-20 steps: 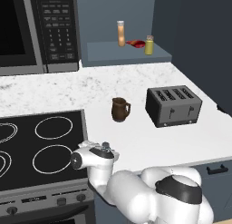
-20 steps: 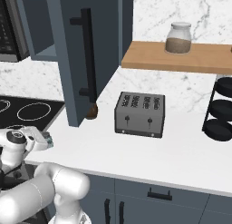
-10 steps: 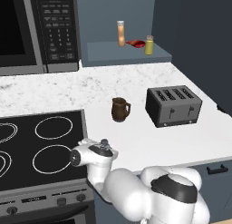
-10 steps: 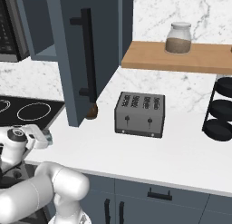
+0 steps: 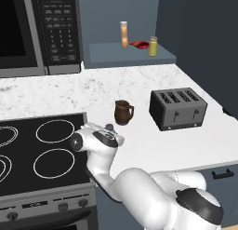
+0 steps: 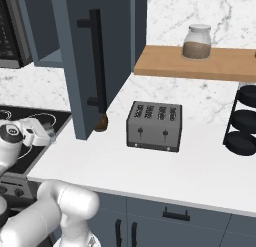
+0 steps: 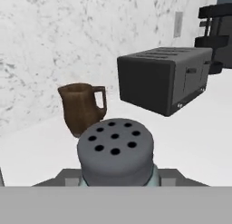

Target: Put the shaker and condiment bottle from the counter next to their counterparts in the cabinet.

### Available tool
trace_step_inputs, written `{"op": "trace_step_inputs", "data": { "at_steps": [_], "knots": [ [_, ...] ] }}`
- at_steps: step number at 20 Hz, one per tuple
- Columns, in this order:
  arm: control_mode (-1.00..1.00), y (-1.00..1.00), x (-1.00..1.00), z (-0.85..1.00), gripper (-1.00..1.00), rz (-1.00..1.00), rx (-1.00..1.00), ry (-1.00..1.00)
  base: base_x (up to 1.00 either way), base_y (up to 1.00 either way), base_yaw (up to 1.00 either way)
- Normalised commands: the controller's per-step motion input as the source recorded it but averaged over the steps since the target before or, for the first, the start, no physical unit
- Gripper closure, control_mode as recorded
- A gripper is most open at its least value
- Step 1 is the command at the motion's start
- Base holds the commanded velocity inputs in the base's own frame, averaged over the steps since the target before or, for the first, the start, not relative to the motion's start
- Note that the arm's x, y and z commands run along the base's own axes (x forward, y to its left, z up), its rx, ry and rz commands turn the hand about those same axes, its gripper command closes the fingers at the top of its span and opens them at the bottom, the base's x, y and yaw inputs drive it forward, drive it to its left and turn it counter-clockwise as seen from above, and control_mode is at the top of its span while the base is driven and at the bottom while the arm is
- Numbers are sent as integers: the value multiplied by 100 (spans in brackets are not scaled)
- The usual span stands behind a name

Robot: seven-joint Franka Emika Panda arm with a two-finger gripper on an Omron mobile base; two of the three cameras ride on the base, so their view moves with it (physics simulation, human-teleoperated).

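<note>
Worktop (image 5: pixel 139 84) of white, grey-flecked marble runs across the left base view, with the brown mug (image 5: pixel 122 112) standing near its middle and the dark toaster (image 5: pixel 178 108) well apart to the right of it; behind them, on the flat ledge of the blue-grey cabinet (image 5: pixel 107 54), the condiment bottle (image 5: pixel 124 34) stands upright with its white cap on, and just beside it lie the flat red item (image 5: pixel 138 44) and the yellow-green jar (image 5: pixel 153 46) with the tan cap; the white arm bends up from the lower right, its hand raised by the right edge of the black stovetop (image 5: pixel 39 150), just in front of the mug; from the right base view the toaster sits square on the worktop, a glass jar (image 6: pixel 196 41) rests on the wooden shelf (image 6: pixel 195 63) above, a black tiered rack (image 6: pixel 245 122) stands at the far right, and the tall blue-grey door (image 6: pixel 97 56) hides most of the mug; in the hand view the shaker (image 7: pixel 115 150), grey perforated cap uppermost, sits upright close in front, held in the claw (image 7: pixel 117 178), whose fingers press either side of its pale body, with mug and toaster beyond it.
</note>
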Motion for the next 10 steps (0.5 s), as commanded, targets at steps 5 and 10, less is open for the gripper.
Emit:
{"op": "trace_step_inputs", "data": {
  "at_steps": [5,10],
  "knots": [
    [-100,-17,0,100,100,8,0,-8,0,0,0],
    [-100,-1,-4,100,100,15,-4,-21,0,0,0]
  ]
}}
